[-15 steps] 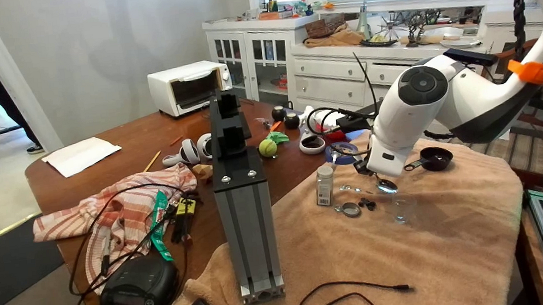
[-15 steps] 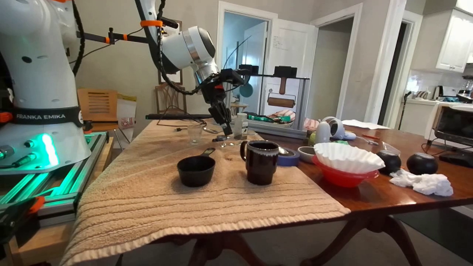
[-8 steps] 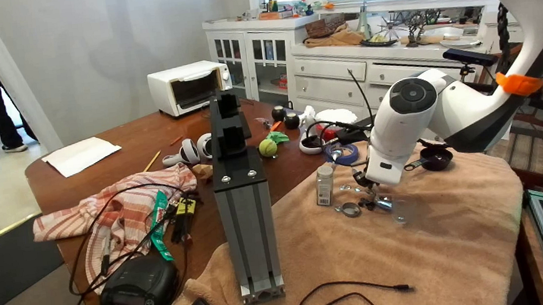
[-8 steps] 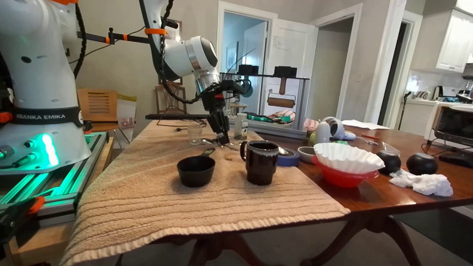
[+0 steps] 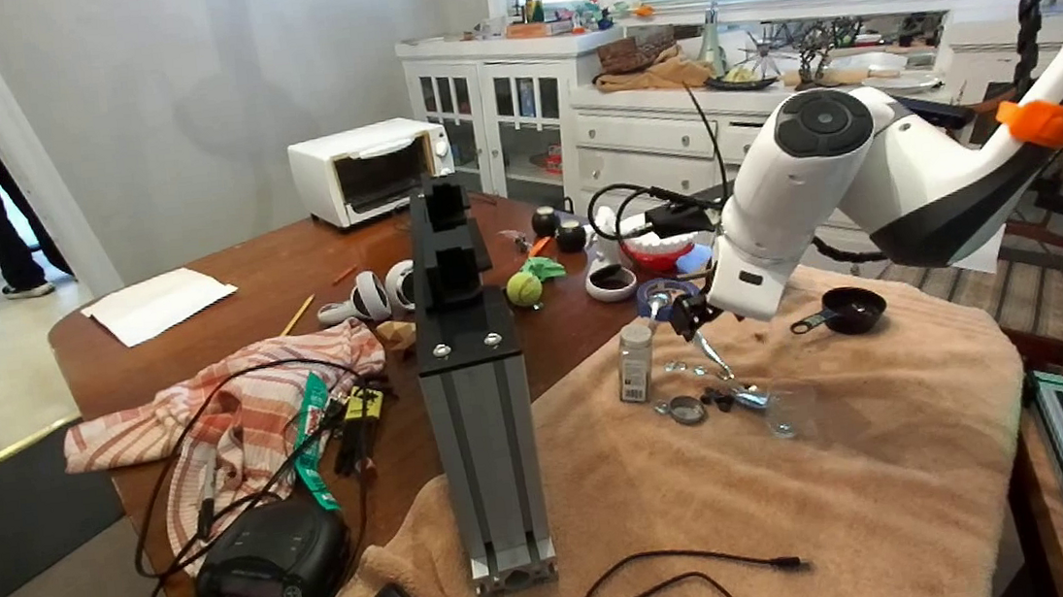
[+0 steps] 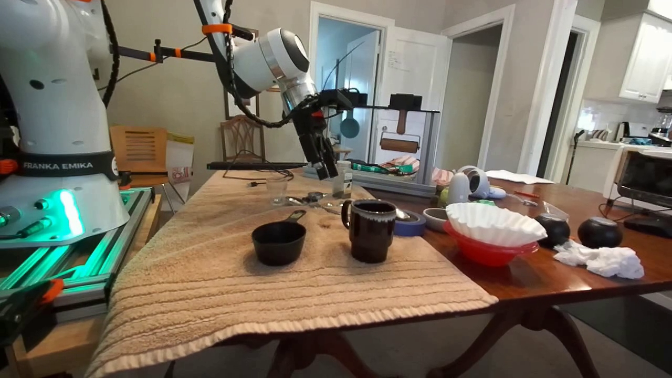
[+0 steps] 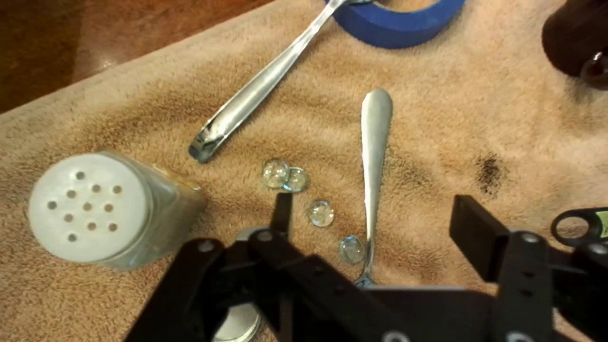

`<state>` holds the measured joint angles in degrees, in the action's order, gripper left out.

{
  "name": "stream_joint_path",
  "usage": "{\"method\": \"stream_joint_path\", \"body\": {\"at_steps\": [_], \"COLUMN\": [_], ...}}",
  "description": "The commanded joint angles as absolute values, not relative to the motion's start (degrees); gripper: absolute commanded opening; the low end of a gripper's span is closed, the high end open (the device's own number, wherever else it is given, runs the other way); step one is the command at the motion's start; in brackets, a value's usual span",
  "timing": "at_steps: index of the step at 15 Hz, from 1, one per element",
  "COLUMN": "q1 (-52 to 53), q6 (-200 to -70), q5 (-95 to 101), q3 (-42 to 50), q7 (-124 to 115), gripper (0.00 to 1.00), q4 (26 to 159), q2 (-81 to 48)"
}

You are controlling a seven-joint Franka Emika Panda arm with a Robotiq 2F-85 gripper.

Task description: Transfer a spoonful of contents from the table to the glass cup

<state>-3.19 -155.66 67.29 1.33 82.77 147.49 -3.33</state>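
A silver spoon (image 7: 376,128) lies on the tan cloth, below and between the fingers of my open gripper (image 7: 375,221); nothing is held. In an exterior view the gripper (image 5: 692,315) hovers over the spoon's handle (image 5: 713,356). Its bowl (image 5: 749,397) rests beside the clear glass cup (image 5: 782,414); whether they touch I cannot tell. The glass cup (image 6: 276,190) also shows in an exterior view but not in the wrist view. Clear glass beads (image 7: 321,213) lie on the cloth left of the spoon. The brown wooden table (image 5: 266,275) is partly covered by the cloth.
Close by stand a jar with a perforated white lid (image 7: 90,209) and a metal ring (image 5: 687,409). Another silver utensil (image 7: 266,85) leans on blue tape (image 7: 399,23). A black measuring cup (image 6: 279,241) and dark mug (image 6: 370,231) stand nearby. A metal frame (image 5: 480,420) rises from the table.
The gripper came down with the spoon, let it go on the cloth beside the glass cup, then opened and rose. The spoon now lies there.
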Motion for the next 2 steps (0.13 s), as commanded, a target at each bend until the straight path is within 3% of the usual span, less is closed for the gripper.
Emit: {"method": "stream_joint_path", "body": {"at_steps": [1,2], "q1": [-2.99,-3.00], "q6": [-155.59,-155.58], "q5": [67.00,67.00], "q3": [1.48,1.47], "q7": [83.03,83.01], "gripper": [0.91,0.98], "q4": [147.50,147.50], "q2": [-3.05,-3.23]}}
